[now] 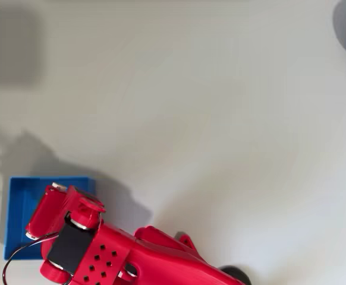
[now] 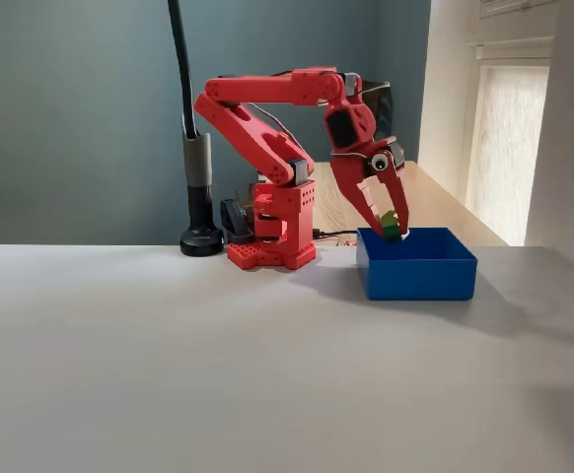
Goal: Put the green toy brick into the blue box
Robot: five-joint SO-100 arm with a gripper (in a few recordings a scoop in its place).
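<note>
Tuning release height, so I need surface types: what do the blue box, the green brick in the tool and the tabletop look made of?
The square bright-blue box looks like moulded plastic: uniform colour, smooth, crisp walls. The small green brick, held in the red tool over the box, is probably plastic too, though too small to judge. The pale table looks like a smooth matt laminate.

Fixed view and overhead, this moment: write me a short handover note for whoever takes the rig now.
Pincer: shut on the green toy brick, pointing down, tips at about the rim of the blue box in the fixed view.
Blue box: on the table; in the overhead view the arm covers part of it.
Done: brick picked up and carried over the box.
Left: open the pincer to drop the brick inside, then pull the arm clear.
</note>
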